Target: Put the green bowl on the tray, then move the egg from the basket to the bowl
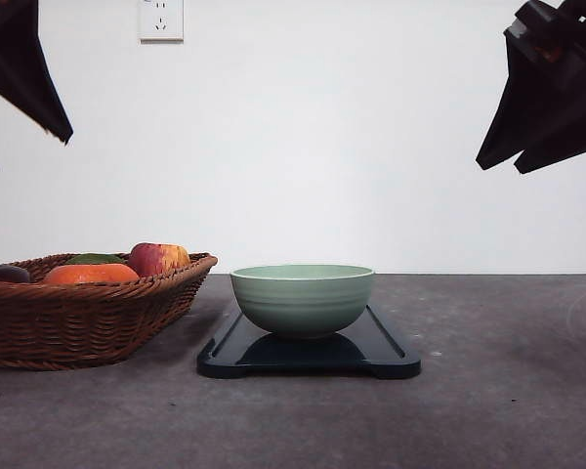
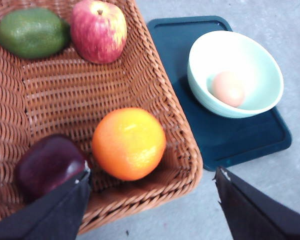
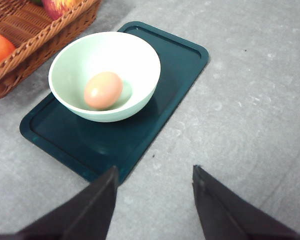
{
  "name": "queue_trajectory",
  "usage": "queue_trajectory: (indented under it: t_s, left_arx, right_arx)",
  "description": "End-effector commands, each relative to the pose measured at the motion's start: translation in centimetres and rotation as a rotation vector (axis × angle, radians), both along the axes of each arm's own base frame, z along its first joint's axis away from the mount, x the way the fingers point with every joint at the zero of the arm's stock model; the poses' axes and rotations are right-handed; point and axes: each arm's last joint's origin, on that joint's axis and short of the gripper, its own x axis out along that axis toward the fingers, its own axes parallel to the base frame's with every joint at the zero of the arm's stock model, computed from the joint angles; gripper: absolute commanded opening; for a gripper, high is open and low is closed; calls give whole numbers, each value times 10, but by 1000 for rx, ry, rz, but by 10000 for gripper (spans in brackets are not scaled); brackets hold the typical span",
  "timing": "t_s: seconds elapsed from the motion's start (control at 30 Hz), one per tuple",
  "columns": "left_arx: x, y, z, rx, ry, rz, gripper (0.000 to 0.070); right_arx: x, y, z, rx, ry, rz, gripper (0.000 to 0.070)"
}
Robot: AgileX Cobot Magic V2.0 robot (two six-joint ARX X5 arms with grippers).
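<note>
Egg (image 3: 103, 90) in green bowl (image 3: 105, 75) on tray (image 3: 175, 70); task reads complete.
Bowl sits centred on the tray, so it rests stable; basket (image 1: 78, 313) at its 9 o'clock in front view holds only fruit. Left gripper (image 2: 150, 200) spread wide and right gripper (image 3: 155, 200) partly open, both empty, raised clear.

Open air lies above the bowl (image 1: 302, 298) on the tray (image 1: 386, 354), with bare table (image 1: 508, 391) to its right, while the fruit-filled basket (image 1: 78, 322) stands close on its left.
</note>
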Motion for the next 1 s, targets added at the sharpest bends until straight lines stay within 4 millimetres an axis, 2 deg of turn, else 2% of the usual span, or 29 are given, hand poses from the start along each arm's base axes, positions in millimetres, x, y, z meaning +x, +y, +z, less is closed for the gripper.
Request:
queue_trajectory:
  t_s: [0.0, 0.03, 0.07, 0.13, 0.17, 0.23, 0.7, 0.83, 0.97]
  left_arx:
    - [1, -1, 3, -19, -12, 6, 501]
    - [0, -1, 3, -20, -13, 6, 485]
    - [0, -1, 3, -19, -12, 4, 434]
    - [0, -1, 3, -20, -13, 0, 34]
    - [0, -1, 3, -19, -15, -2, 38]
    - [0, -1, 4, -19, -15, -1, 0]
    - [-1, 0, 6, -20, -34, 2, 0]
    - [-7, 14, 7, 67, -151, -11, 0]
    - [-18, 34, -13, 27, -317, 107, 0]
  right_arx:
    - [0, 1, 0, -2, -3, 8, 287]
    - [1, 1, 0, -2, -3, 8, 274]
    - [1, 1, 0, -2, -3, 8, 231]
    - [1, 1, 0, -3, -3, 7, 3]
    - [1, 1, 0, -1, -5, 7, 17]
    - [0, 2, 0, 5, -1, 19, 16]
    - [3, 3, 6, 35, -56, 22, 16]
    - [3, 3, 6, 37, -60, 23, 16]
    - [3, 3, 6, 39, -64, 22, 16]
